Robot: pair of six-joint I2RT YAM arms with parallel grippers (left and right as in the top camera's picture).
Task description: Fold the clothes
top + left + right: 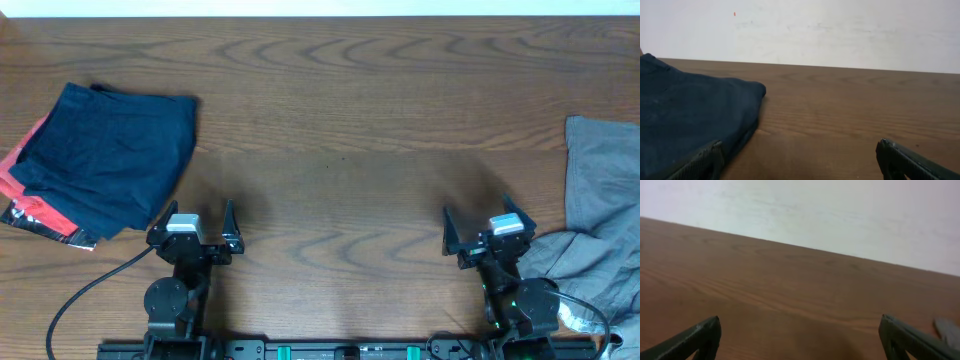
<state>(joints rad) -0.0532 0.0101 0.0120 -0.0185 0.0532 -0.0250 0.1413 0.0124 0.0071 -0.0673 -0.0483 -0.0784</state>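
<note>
At the far right edge of the bench (pixel 350 110), the grey shorts (pixel 605 195) lie partly out of the overhead view. Their upper part is spread fairly flat with a straight left edge, and their lower part is rumpled into soft folds bunched beside the base of the right arm. The cloth looks like plain matte cotton. A small grey sliver at the lower right of the right wrist view may be its edge, though it is too blurred to be sure. The right hand (pixel 480 214) sits just left of the shorts with its two dark fingers spread wide apart and only bare wood between them, as its own camera shows (pixel 805 340). Well apart, on the other side, the left hand (pixel 200 210) is likewise spread wide and grips nothing (pixel 800 165). One of its fingers overlaps the near edge of a navy garment (pixel 110 160) in the wrist view; whether they touch cannot be told. That garment is folded into a thick, rounded-cornered slab of dense, slightly fuzzy fabric (pixel 685 120) and rests on top of a red garment (pixel 30 205) with a black edge that pokes out at its lower left. The bench is brown wood with a wavy grain, and a pale wall (pixel 840 30) rises behind it. A black cable (pixel 90 290) curves away from the left hand.
</note>
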